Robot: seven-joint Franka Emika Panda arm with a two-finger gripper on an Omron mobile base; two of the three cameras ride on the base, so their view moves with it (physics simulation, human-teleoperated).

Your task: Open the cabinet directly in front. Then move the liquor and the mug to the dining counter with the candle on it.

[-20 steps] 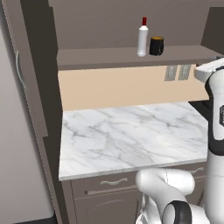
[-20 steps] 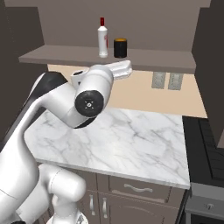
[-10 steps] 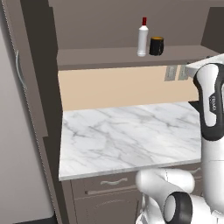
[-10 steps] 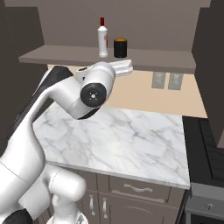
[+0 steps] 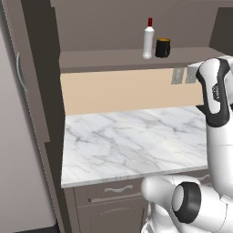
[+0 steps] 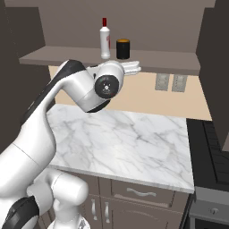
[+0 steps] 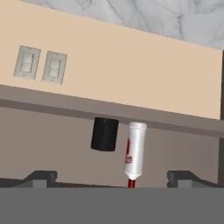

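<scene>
The cabinet [image 5: 136,58] stands open, its shelf bare but for two things. The liquor [image 5: 148,40] [image 6: 104,39], a small white bottle with a red cap, stands upright on that shelf. Just right of it sits the black mug [image 5: 163,48] [image 6: 123,49]. My gripper [image 6: 133,67] hovers out in front of the shelf, still well short of the mug, touching nothing. The hand view is rolled upside down: the liquor [image 7: 134,154] and the mug [image 7: 104,134] hang from the shelf, and my gripper [image 7: 113,179] is open with its tips far apart. The dining counter and the candle are out of view.
A marble worktop [image 5: 136,141] [image 6: 125,143] with a beige backsplash [image 5: 118,91] lies below the shelf. Two wall switches [image 6: 171,82] sit on the backsplash at the right. Drawer fronts [image 5: 113,191] run under the worktop. A dark stove [image 6: 214,156] is at the right.
My arm has risen and swung in toward the shelf, bringing the hand nearer, but still well out in front of it. The bottle and mug have not moved. The jaws stayed open.
</scene>
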